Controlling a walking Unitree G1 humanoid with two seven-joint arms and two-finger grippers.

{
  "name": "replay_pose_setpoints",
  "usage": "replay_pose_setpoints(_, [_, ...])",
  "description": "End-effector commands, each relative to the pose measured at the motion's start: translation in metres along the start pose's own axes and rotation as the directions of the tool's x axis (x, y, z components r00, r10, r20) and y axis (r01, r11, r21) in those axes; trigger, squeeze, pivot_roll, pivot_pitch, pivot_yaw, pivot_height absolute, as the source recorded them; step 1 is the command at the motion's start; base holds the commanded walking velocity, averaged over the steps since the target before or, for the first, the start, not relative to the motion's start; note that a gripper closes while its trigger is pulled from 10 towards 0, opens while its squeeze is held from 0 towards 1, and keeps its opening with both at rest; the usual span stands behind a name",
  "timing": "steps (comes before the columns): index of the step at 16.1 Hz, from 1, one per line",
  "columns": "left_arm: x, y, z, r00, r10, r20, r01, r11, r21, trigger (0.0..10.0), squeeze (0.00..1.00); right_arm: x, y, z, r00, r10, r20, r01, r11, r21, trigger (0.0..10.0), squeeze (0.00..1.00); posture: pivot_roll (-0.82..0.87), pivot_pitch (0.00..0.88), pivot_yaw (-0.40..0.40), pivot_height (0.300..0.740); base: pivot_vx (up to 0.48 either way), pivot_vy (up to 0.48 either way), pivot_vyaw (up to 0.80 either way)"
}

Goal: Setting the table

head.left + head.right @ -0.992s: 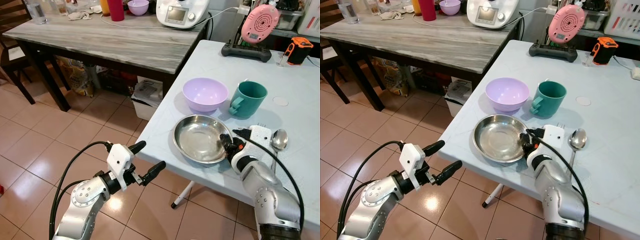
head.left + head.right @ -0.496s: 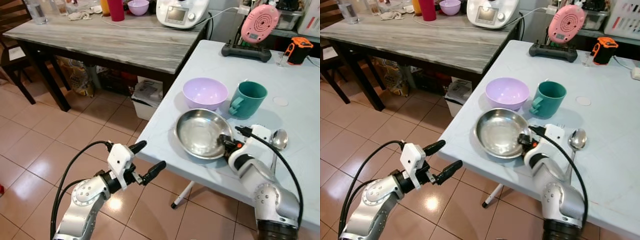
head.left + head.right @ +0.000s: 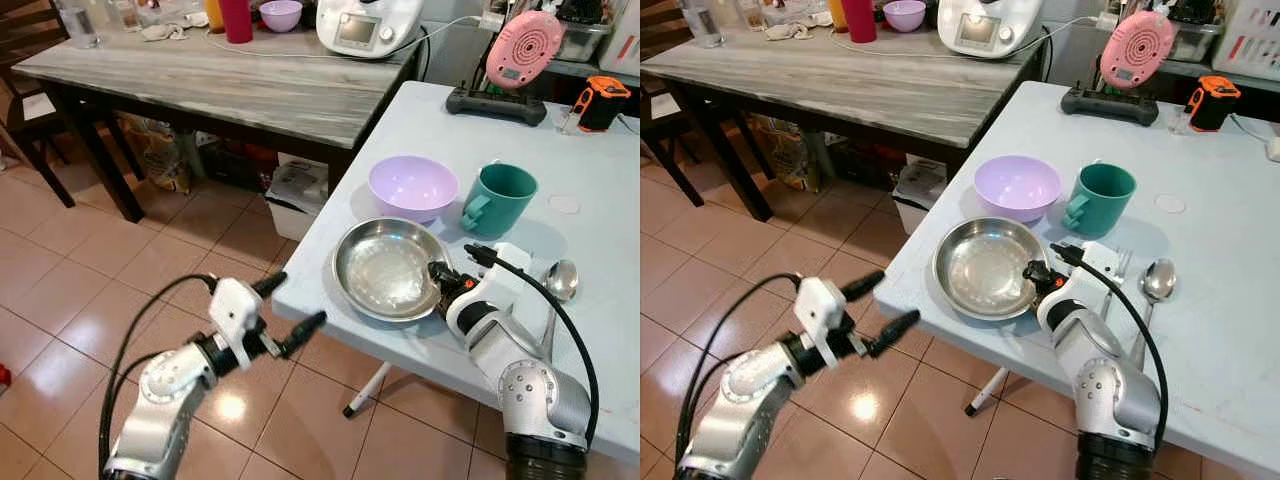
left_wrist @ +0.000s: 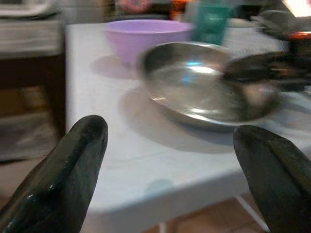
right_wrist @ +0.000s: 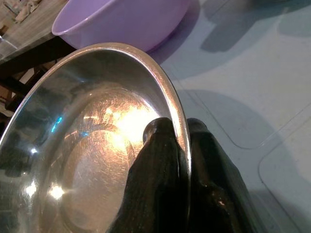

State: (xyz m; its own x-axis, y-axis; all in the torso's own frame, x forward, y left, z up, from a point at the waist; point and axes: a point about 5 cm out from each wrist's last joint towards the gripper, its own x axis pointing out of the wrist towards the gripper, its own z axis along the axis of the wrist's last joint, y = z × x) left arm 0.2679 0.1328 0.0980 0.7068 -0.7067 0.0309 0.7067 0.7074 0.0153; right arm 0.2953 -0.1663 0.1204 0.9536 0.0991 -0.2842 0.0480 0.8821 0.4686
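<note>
The right tool [image 3: 438, 280] pinches the rim of the round stainless-steel plate [image 3: 385, 268], which sits near the pale blue surface [image 3: 590, 190]'s front edge, just before the lilac plastic bowl [image 3: 412, 186]. The left tool [image 3: 290, 310] hangs spread wide over the tiled floor [image 3: 90, 290].

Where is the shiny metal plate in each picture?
Left eye view: metal plate, near table edge, held by right gripper.
Right eye view: plate, same spot.
Left wrist view: plate, centre right.
Right wrist view: plate, rim pinched.
Shared landmark: purple bowl.
</note>
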Motion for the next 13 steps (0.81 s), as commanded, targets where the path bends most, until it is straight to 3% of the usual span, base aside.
replay_pose_setpoints(1, [-0.004,0.014,0.000,0.997,0.082,-0.015,-0.082,0.997,-0.003,10.0,0.00,-0.002,-0.006,-0.014,0.998,-0.044,-0.055,0.041,0.998,-0.051,0.0,0.00,-0.27,0.082,0.034,0.740,0.000,0.000,0.00])
replay_pose_setpoints(2, [-0.003,0.026,0.001,0.986,0.165,-0.008,-0.165,0.986,-0.008,10.0,0.00,-0.003,-0.001,-0.013,0.999,-0.028,-0.026,0.026,0.996,-0.081,10.0,0.00,-0.28,0.083,0.037,0.740,0.000,0.000,0.00])
replay_pose_setpoints(3, [-0.005,0.037,0.002,0.971,0.240,0.002,-0.240,0.970,-0.029,10.0,0.00,-0.005,0.004,-0.011,1.000,-0.015,0.014,0.017,0.992,-0.122,10.0,0.00,-0.28,0.083,0.035,0.740,0.000,0.000,0.00])
replay_pose_setpoints(6, [-0.006,0.047,0.001,0.945,0.327,0.019,-0.325,0.942,-0.091,10.0,0.00,-0.007,0.011,-0.011,0.999,0.007,0.050,0.000,0.989,-0.147,10.0,0.00,-0.28,0.083,0.037,0.740,0.000,0.000,-0.21])
replay_pose_setpoints(13, [0.002,0.050,-0.002,0.931,0.364,0.037,-0.358,0.927,-0.115,10.0,0.00,-0.005,0.019,-0.011,0.994,0.050,0.093,-0.032,0.982,-0.186,10.0,0.00,-0.28,0.079,0.040,0.740,0.000,0.421,-0.67])
